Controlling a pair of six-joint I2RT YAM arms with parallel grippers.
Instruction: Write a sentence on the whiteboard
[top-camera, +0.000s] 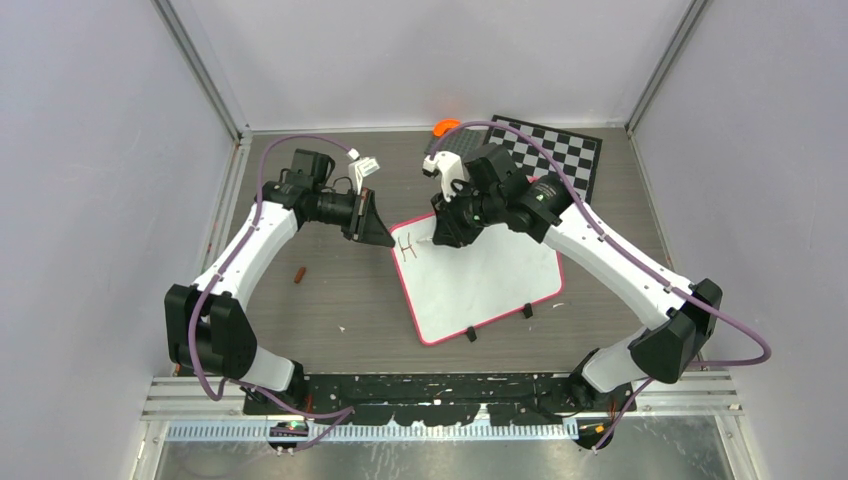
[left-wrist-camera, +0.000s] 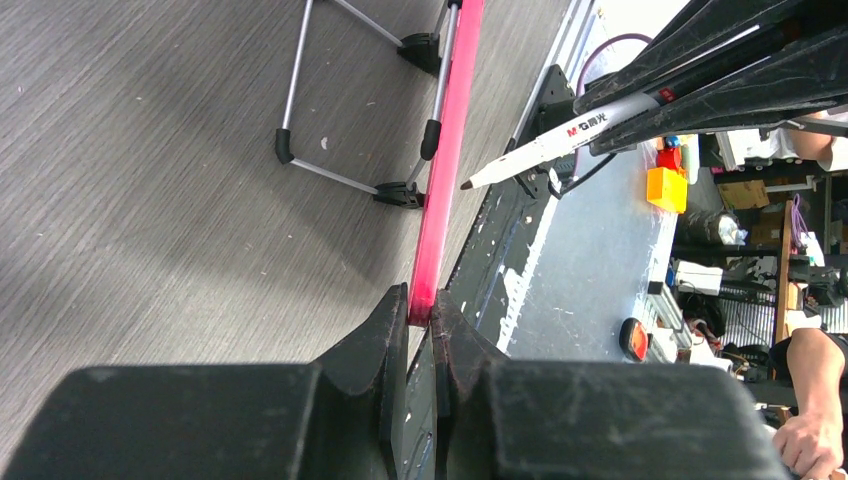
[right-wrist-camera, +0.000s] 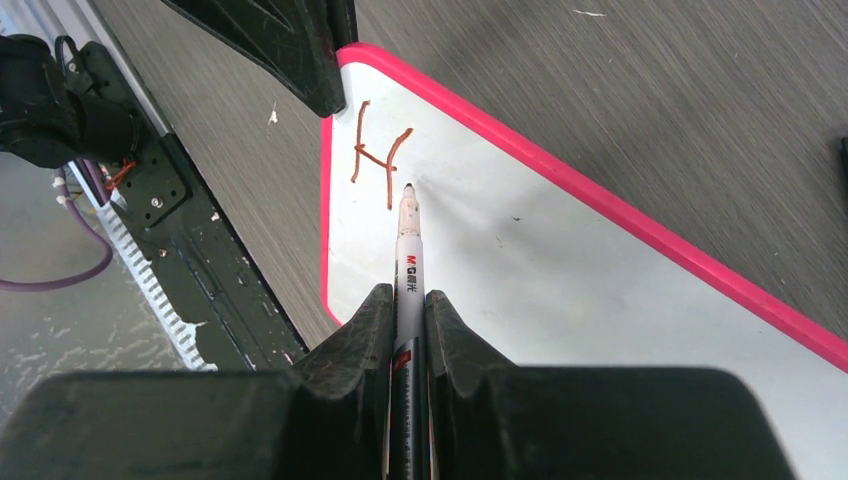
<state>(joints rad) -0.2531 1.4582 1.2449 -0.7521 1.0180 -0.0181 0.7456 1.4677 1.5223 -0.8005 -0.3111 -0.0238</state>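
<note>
The whiteboard (top-camera: 490, 285), lying at the table's centre, is being pinched at its ten o'clock corner by the left gripper (left-wrist-camera: 420, 300), jaws pressed onto the pink frame (left-wrist-camera: 447, 150). Of the sentence (right-wrist-camera: 378, 155), only one letter is being shown there. Just beside it, a marker (right-wrist-camera: 408, 245) is being clamped at the barrel by the right gripper (right-wrist-camera: 408, 300). The board is being judged light, stiff and slick-faced, best steadied by its frame.
</note>
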